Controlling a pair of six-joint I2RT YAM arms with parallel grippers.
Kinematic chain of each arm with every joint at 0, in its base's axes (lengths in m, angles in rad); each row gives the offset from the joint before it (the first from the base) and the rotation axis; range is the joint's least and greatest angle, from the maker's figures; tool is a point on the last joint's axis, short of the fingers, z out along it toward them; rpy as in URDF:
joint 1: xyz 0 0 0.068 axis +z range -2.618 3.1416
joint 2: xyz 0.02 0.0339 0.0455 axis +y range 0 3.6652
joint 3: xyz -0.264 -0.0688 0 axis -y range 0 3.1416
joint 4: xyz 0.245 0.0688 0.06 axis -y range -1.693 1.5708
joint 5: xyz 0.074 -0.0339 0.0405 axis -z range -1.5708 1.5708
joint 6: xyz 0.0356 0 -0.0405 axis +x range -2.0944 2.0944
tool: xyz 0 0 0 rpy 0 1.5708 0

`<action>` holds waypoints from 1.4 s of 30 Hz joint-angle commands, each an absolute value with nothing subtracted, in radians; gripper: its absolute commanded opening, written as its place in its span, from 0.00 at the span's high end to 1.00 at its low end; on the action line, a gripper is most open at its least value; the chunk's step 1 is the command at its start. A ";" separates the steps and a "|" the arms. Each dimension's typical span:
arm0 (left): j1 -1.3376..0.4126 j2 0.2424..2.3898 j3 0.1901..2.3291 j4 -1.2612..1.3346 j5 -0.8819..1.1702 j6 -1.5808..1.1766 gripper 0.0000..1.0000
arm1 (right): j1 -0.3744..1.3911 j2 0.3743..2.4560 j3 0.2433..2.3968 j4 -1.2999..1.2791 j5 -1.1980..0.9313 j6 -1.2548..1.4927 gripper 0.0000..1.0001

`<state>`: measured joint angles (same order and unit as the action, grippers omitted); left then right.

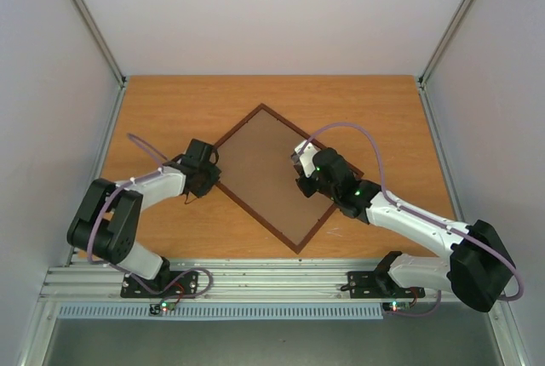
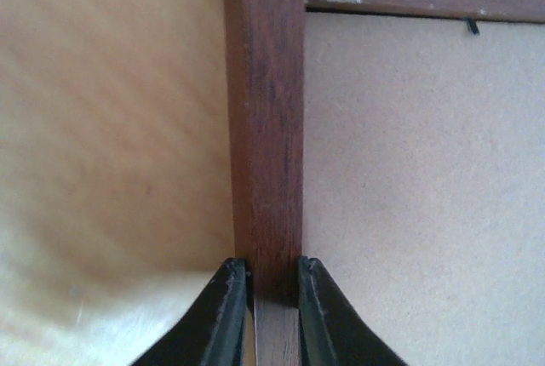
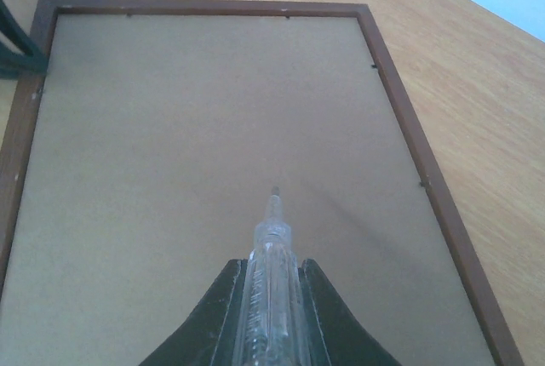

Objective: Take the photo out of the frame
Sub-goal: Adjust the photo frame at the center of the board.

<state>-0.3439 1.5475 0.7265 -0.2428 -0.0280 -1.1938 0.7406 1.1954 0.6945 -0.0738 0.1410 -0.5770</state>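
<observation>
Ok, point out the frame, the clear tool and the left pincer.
frame (image 2: 266,128): left wrist view, on its dark wooden rail.
clear tool (image 3: 271,289): right wrist view, on its handle.
left pincer (image 2: 271,268): left wrist view, midway between fingertips, gripping the rail.

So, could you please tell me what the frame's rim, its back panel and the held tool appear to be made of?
Frame rim: wood, dark reddish-brown stain, grain streaks. Back panel: probably fibreboard or card, matte tan, speckled, no grain. Tool: clear glossy plastic body, see-through; its tip may be metal.
</observation>
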 commanded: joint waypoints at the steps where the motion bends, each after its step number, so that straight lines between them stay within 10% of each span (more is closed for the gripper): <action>1: -0.389 1.475 0.680 -0.333 0.003 -1.266 0.79 | 0.743 1.171 0.686 -0.080 0.120 -0.558 0.99; 19: -0.260 1.557 0.972 -0.546 -0.107 -0.424 0.19 | 0.743 1.161 0.684 -0.082 0.088 -0.562 0.99; 32: -0.154 1.749 1.067 -0.473 0.099 -0.274 0.21 | 0.744 1.179 0.685 -0.079 0.083 -0.567 0.99; 42: -0.151 1.812 1.078 -0.519 0.125 -0.282 0.46 | 0.744 1.182 0.690 -0.084 0.083 -0.567 0.99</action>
<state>-0.1524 1.7977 1.0710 -0.5011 0.0902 -0.2893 0.7406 1.1843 0.6907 -0.0830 0.0887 -0.5762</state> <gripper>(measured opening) 0.591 0.146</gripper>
